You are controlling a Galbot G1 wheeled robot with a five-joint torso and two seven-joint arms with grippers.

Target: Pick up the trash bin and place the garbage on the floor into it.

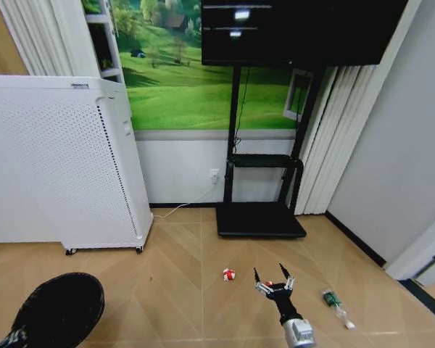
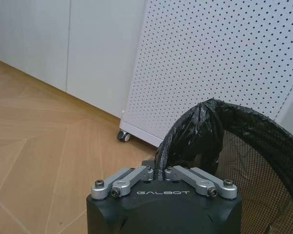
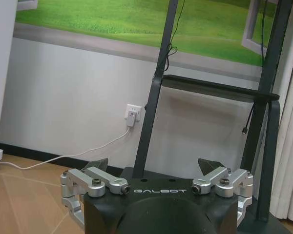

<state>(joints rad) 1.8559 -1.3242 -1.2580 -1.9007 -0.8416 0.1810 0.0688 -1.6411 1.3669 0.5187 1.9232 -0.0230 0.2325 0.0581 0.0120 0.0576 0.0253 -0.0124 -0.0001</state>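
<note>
Already you have the small black round mesh trash bin (image 1: 58, 310) at seven o'clock in the head view, its bin-liner rim clenched in the left gripper (image 2: 162, 171); the wrist view shows the fingers pinched together on the bunched black plastic. Judge it light and thin-walled: the liner is soft and may slip, so keep mesh and liner together.

Next, at five o'clock, your right gripper (image 1: 274, 281) hangs released, jaws spread wide over the light tan chevron parquet floor (image 1: 174, 254). "GALBOT" is printed on both gripper bodies.

Just beyond, at its ten o'clock, lies a tiny red-and-white wrapper ball (image 1: 228, 274); a small red scrap (image 1: 269, 283) shows between the fingers. Both look weightless and crushable; pinch them across the middle.

At three o'clock rests the small clear plastic bottle with a green label (image 1: 336, 307), lying flat, likely slippery and prone to roll; grasp across its body. Its label is unreadable.
</note>
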